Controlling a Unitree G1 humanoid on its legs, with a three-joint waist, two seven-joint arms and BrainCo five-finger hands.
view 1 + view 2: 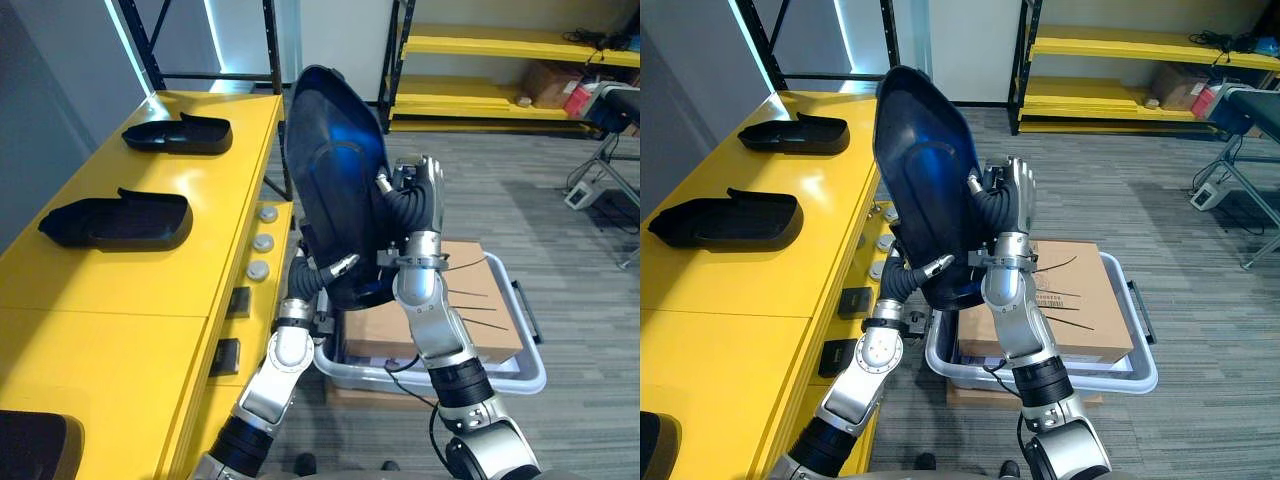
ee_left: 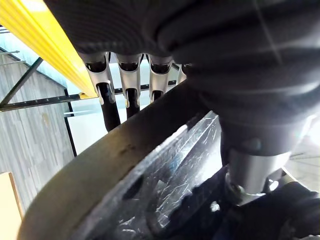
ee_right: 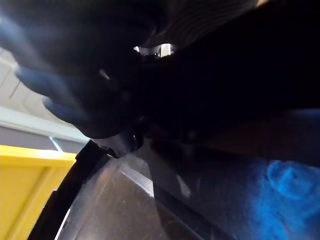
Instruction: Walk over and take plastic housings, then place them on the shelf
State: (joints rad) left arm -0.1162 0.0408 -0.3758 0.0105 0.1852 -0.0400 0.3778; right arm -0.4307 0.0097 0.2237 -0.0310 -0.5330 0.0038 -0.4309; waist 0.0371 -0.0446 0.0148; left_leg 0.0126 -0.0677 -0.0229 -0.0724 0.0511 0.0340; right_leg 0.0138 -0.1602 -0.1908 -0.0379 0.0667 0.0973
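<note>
I hold a large black plastic housing (image 1: 335, 150) upright in front of me, hollow side toward my head, just right of the yellow shelf top (image 1: 210, 250). My left hand (image 1: 310, 275) is closing on its lower edge; the left wrist view shows its fingers (image 2: 107, 95) behind the housing's rim (image 2: 125, 165) and the thumb on the near side. My right hand (image 1: 420, 190) holds the right rim higher up, thumb hooked over the inner face, fingers curled behind the rim. The right wrist view looks onto the housing's dark inside (image 3: 225, 200).
Two black housings (image 1: 178, 135) (image 1: 118, 220) lie on the shelf top, and part of a third (image 1: 35, 445) shows at the near left corner. A grey bin (image 1: 530, 370) holding a cardboard box (image 1: 470, 310) sits on the floor under my arms. Yellow racks (image 1: 480, 45) stand behind.
</note>
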